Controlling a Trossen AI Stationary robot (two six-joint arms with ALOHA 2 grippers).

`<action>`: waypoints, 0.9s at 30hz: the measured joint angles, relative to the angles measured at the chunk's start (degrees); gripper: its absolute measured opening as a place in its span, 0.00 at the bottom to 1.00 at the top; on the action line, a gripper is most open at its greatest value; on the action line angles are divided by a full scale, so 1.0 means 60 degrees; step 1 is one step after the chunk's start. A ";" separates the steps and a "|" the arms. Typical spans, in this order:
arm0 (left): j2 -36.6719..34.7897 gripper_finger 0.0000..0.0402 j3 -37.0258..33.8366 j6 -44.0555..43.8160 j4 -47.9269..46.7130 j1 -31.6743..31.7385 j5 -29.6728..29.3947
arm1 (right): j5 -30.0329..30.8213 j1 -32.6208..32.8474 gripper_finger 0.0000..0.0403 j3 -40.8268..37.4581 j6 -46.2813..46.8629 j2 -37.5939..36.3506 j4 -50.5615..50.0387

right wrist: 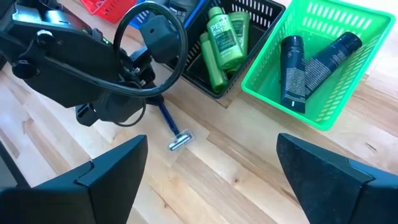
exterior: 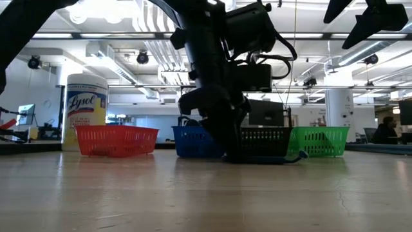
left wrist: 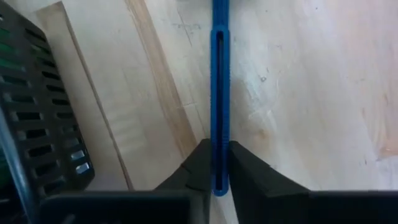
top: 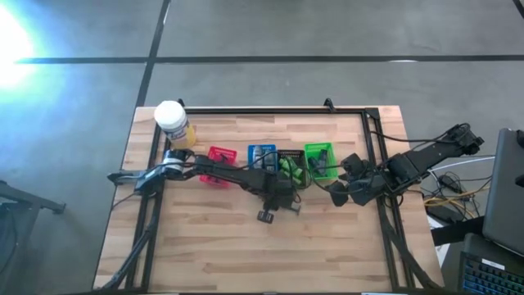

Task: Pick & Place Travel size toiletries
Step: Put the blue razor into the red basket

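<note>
1. The left gripper [left wrist: 219, 168] is down at the wooden table [top: 246, 254], just in front of the black slotted plastic basket [right wrist: 264, 18]. Its two dark fingers [left wrist: 193, 165] are pressed together on the handle of a thin blue razor [right wrist: 166, 121].
2. The razor lies flat on the table surface. Its metal head [right wrist: 180, 142] points right, along the row of baskets, and its handle end sits between the closed fingers.
3. The right gripper [right wrist: 211, 168] hangs above the table near the green slotted plastic basket [right wrist: 323, 106]. Its jaws are spread wide and hold nothing.
4. Four baskets stand in a row across the middle of the table: the red slotted basket [top: 219, 156], the blue slotted basket [top: 260, 154], the black one and the green one.
5. The black basket contains several small green bottles [right wrist: 224, 40], lying against one another.
6. The green basket contains two dark oval bottles [right wrist: 292, 68], lying side by side.
7. A white-lidded yellow canister [top: 172, 123] stands upright at the far left corner of the table, beside the red basket.
</note>
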 joint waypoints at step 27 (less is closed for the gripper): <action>-0.3659 0.05 -0.0343 -0.3418 -0.0627 -0.0133 -0.0090 | 0.0848 0.0036 0.73 0.0223 -0.2379 -0.0413 0.1085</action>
